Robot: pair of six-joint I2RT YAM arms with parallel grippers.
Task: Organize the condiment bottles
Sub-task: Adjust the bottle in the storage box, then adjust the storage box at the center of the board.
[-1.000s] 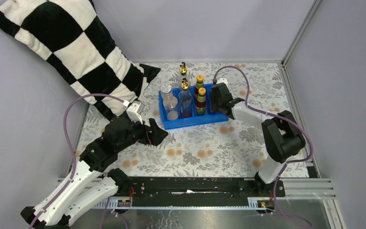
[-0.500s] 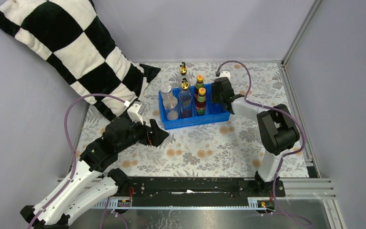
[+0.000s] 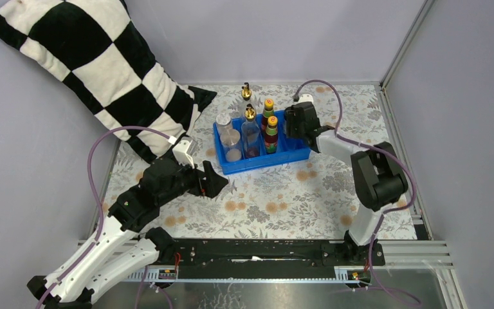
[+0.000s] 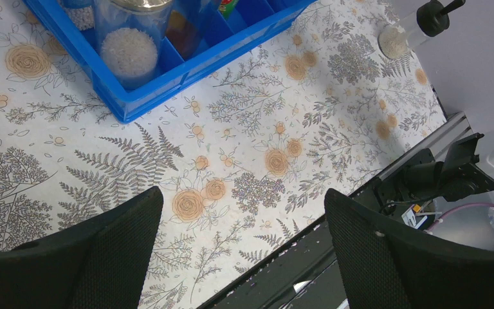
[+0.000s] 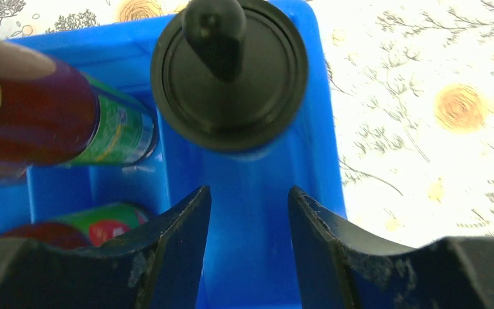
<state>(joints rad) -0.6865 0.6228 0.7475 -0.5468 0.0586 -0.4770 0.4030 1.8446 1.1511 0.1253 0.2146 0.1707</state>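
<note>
The blue tray [image 3: 257, 167] holds two silver-lidded clear jars [image 3: 231, 138], a gold-spouted bottle [image 3: 251, 132] and two orange-capped bottles [image 3: 271, 132]. A second gold-spouted bottle [image 3: 247, 92] stands in the tray's back row. My right gripper [image 5: 249, 193] hangs open over the tray's right-hand compartment, with only blue floor between its fingers. A black-capped shaker [image 5: 229, 71] stands upright in that compartment just beyond the fingertips. Another shaker [image 4: 405, 29] stands upright near the right wall. My left gripper [image 3: 217, 183] is wide open and holds nothing, well above the tablecloth in front of the tray.
A black-and-white checked pillow [image 3: 90, 71] leans in the back left corner. Grey walls close in the back and right side. The black rail [image 3: 264, 248] with the arm bases runs along the near edge. The right arm's purple cable [image 3: 325, 87] loops behind the tray.
My right gripper has slid toward the far end of the tray's right compartment and its jaws have parted slightly. The left arm has stayed still.
</note>
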